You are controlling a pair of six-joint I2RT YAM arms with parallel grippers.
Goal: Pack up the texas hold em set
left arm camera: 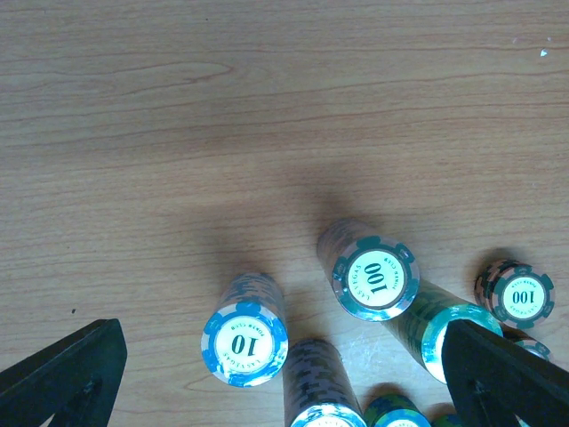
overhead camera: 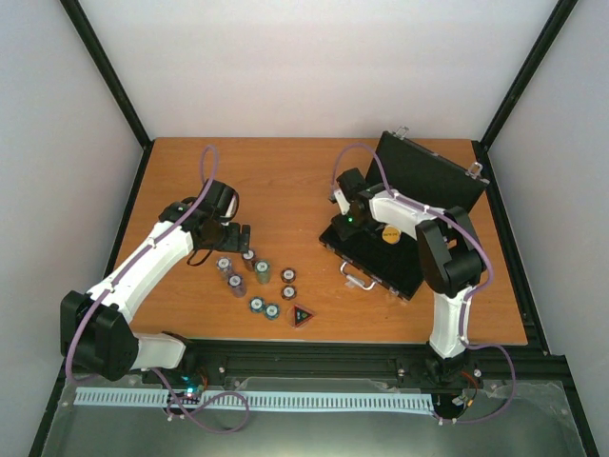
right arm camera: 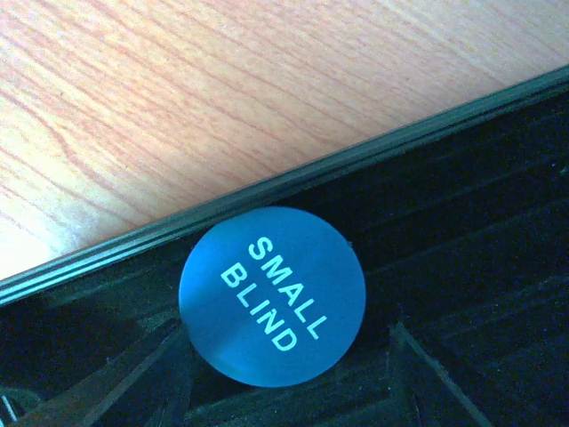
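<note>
The black case (overhead camera: 379, 262) lies open at the right, with its lid (overhead camera: 428, 176) standing up and its silver handle (overhead camera: 357, 279) towards the front. My right gripper (overhead camera: 347, 221) (right arm camera: 284, 331) hangs low over the case's left edge. Its jaws stand apart on either side of the blue disc (right arm camera: 272, 295), marked SMALL BLIND, which rests in the case's dark lining. A small gap shows at the right finger (right arm camera: 418, 374). Several poker chip stacks (overhead camera: 249, 281) (left arm camera: 244, 342) stand left of centre, with my open left gripper (overhead camera: 231, 238) (left arm camera: 284, 331) just above them. The dark triangular token (overhead camera: 303, 316) lies near the front.
A yellow round disc (overhead camera: 390, 233) lies inside the case. Black frame posts and white walls close in the wooden table (overhead camera: 285, 181). The case's raised rim (right arm camera: 267, 191) runs diagonally through the right wrist view.
</note>
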